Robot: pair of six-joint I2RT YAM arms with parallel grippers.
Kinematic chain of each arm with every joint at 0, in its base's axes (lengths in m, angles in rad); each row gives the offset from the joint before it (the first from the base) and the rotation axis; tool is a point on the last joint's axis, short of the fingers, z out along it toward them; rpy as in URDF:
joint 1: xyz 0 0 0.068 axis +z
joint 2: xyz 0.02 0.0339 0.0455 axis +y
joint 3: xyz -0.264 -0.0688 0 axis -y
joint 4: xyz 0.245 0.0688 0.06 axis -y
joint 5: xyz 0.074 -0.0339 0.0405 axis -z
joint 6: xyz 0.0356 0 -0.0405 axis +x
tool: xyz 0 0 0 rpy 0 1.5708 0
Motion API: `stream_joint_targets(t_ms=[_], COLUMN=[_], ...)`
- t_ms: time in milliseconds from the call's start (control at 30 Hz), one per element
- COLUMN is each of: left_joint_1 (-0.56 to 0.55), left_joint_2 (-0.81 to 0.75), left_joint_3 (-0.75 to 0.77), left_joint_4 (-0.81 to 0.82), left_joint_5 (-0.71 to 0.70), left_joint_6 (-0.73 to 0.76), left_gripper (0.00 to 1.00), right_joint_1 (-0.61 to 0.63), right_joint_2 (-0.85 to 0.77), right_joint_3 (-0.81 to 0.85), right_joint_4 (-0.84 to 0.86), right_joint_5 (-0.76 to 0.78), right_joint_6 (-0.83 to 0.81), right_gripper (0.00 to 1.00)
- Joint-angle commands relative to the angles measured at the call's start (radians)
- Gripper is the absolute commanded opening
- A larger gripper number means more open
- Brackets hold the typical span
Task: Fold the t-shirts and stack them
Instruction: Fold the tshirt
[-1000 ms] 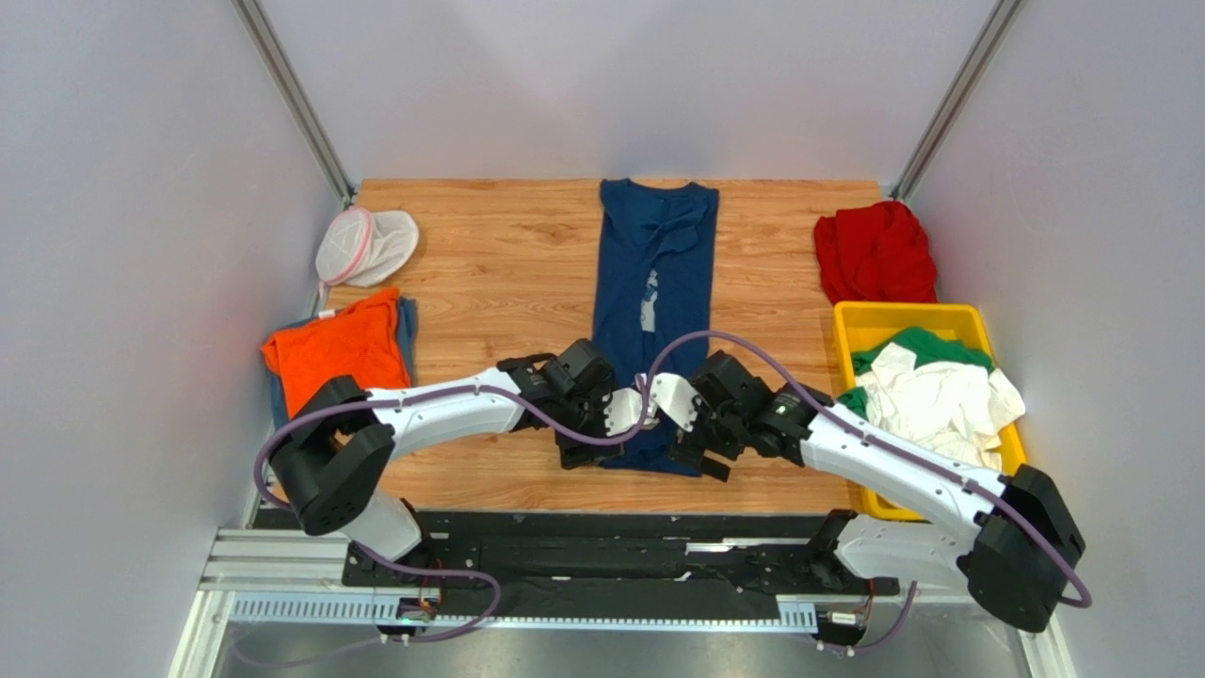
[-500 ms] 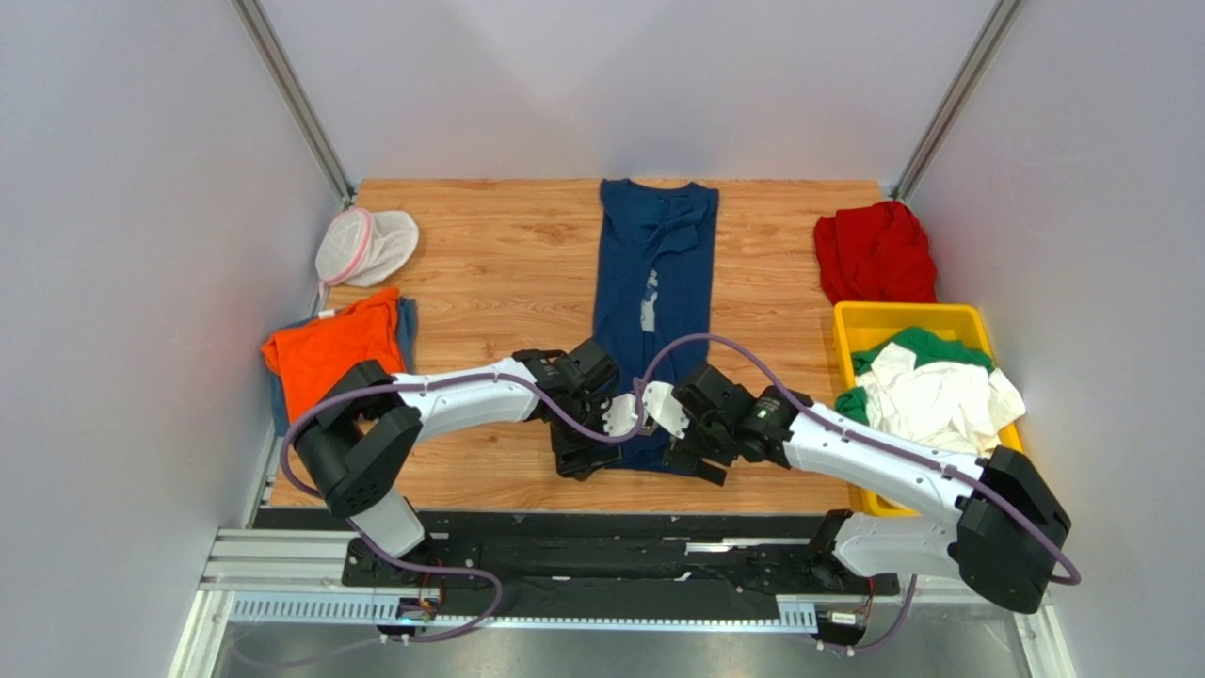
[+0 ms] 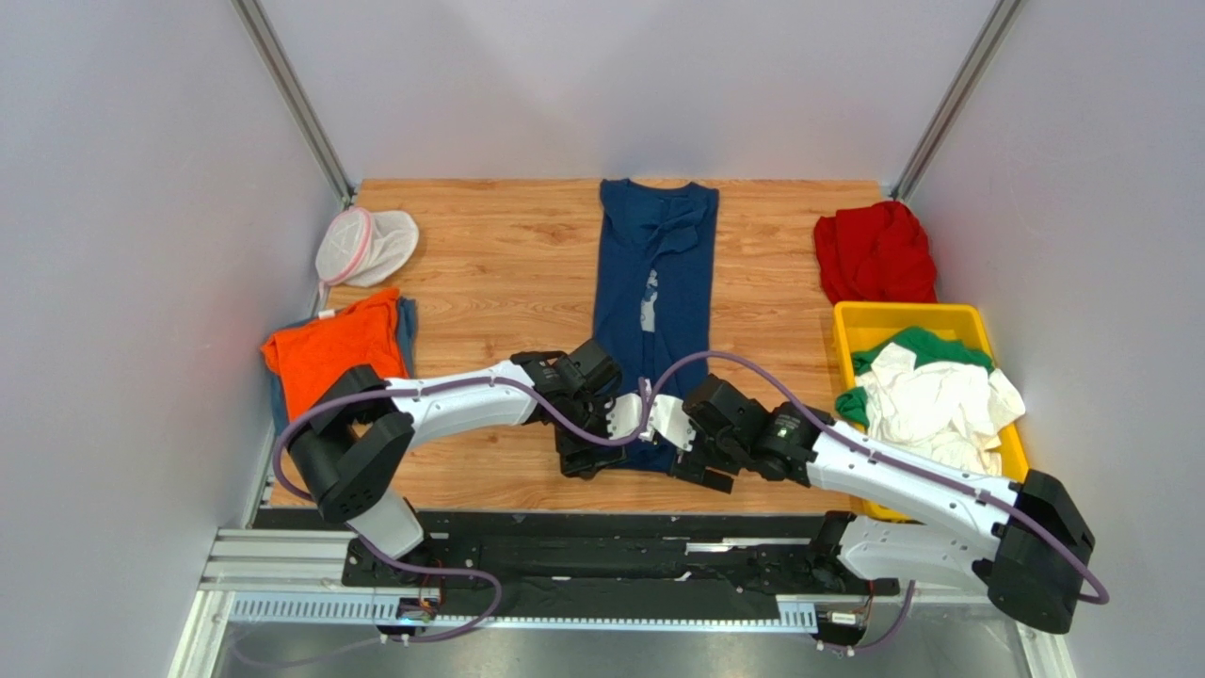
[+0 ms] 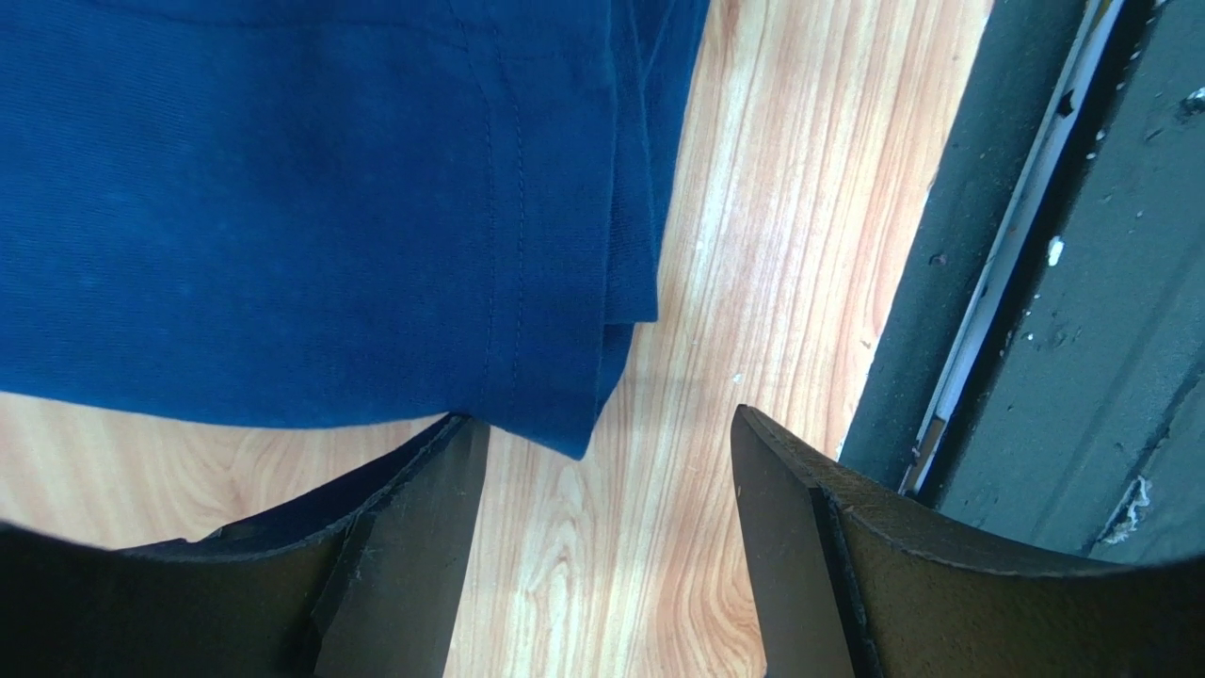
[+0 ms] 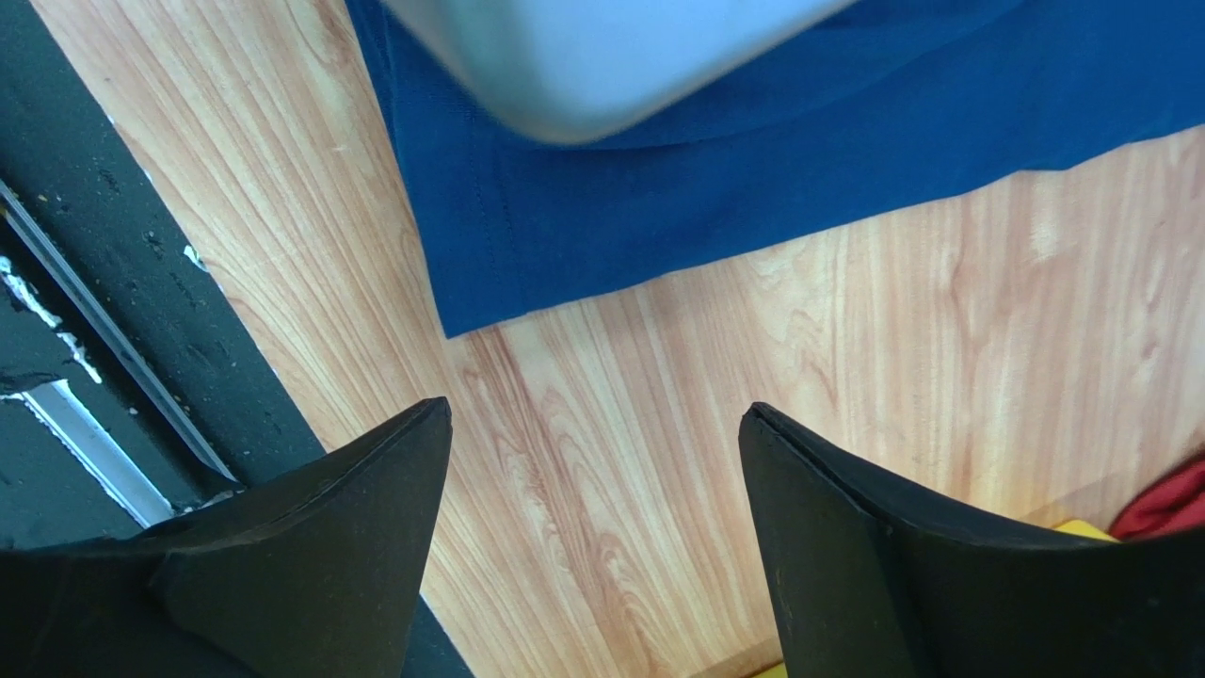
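Left gripper (image 4: 608,473) and right gripper (image 5: 594,459) hover, fingers spread, over near hem corners of the navy shirt (image 3: 654,297); next, probably pinching both.

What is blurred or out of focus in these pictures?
Right wrist view: a pale shape at the top is blurred, too close to focus; navy t-shirt and table are sharp. Left wrist view: seams crisp. Top view: evenly lit, no glare.
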Motion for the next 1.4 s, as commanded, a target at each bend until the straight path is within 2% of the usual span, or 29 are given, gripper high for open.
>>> stream_joint_targets(t_ms=[0, 233, 567, 1367], left_joint_1=[0.002, 0.019, 0.037, 0.040], left_joint_2=[-0.078, -0.067, 0.016, 0.091], left_joint_3=[0.010, 0.025, 0.101, 0.142], left_joint_4=[0.102, 0.099, 0.071, -0.028], left_joint_5=[0.024, 0.001, 0.013, 0.099], left_joint_6=[-0.034, -0.027, 0.005, 0.042], left_gripper=[0.72, 0.73, 0.72, 0.72], right_joint_1=[0.031, 0.031, 0.041, 0.041], right_joint_2=[-0.036, -0.050, 0.010, 0.198], right_joint_3=[-0.031, -0.025, -0.016, 0.000], right_joint_4=[-0.025, -0.042, -0.001, 0.168], right_joint_5=[0.006, -0.034, -0.097, -0.092], right_joint_6=[-0.109, -0.112, -0.117, -0.190], right_gripper=[0.79, 0.79, 0.79, 0.76])
